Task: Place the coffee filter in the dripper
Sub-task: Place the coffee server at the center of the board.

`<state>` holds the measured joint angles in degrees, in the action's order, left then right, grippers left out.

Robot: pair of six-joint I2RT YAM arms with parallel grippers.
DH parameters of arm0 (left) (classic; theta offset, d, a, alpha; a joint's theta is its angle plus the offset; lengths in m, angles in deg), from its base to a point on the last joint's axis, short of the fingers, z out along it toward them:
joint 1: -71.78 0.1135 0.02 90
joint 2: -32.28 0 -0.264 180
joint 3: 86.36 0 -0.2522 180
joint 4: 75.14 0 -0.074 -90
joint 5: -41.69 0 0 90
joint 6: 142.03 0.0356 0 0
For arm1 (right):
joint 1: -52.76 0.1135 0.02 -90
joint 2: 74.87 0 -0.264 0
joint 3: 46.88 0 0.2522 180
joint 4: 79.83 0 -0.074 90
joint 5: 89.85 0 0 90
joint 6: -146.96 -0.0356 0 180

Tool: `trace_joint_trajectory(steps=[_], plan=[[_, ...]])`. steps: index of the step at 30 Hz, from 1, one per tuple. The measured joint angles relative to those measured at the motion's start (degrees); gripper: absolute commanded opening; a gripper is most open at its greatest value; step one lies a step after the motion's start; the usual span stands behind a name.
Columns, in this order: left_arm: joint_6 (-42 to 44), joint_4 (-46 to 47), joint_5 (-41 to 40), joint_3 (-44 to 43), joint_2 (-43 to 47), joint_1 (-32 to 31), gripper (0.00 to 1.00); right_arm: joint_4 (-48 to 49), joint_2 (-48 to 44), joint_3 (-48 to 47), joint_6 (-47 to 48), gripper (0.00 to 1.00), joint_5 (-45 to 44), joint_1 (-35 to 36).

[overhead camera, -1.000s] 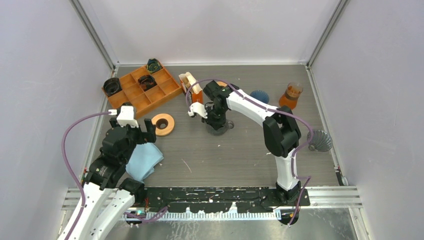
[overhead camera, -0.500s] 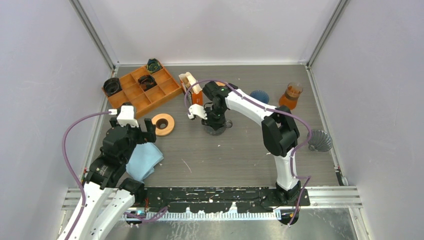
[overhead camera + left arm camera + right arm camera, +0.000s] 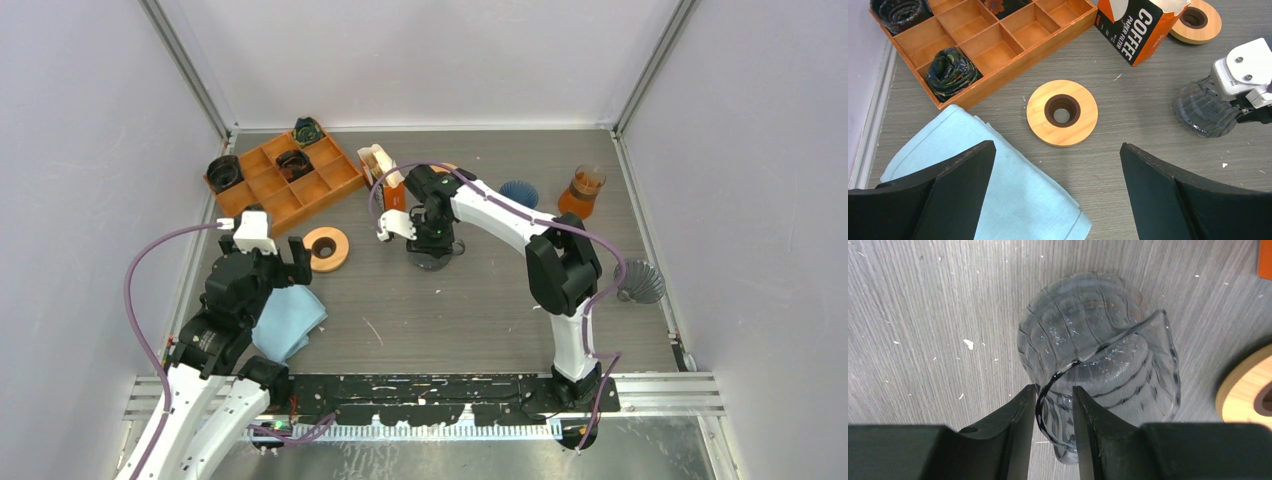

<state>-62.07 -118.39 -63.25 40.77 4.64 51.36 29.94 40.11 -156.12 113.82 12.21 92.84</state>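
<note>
Now that my right gripper (image 3: pixel 1054 390) has let go of the rim of the dripper (image 3: pixel 1098 340), jaws apart, fetching comes next: the coffee filter, I judge, sits in its box (image 3: pixel 1135 30) just behind the dripper, and my left gripper (image 3: pixel 1056 145) gapes empty well left.

Top view high, wide; wrist views close, downward; share dripper (image 3: pixel 440 260).
</note>
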Motion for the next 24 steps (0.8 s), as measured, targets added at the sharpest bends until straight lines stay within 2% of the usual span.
trace_joint_trajectory(steps=[13, 24], plan=[[0.0, 0.0, 0.4, 0.0, 0.0, 0.3, 0.99, 4.4, -4.3, 2.3, 0.1, 0.41, -7.3, 0.2], [-0.1, 0.0, 0.6, -0.1, 0.0, 0.3, 0.99, 9.8, -13.8, 6.1, -2.4, 0.43, -4.7, 0.2]])
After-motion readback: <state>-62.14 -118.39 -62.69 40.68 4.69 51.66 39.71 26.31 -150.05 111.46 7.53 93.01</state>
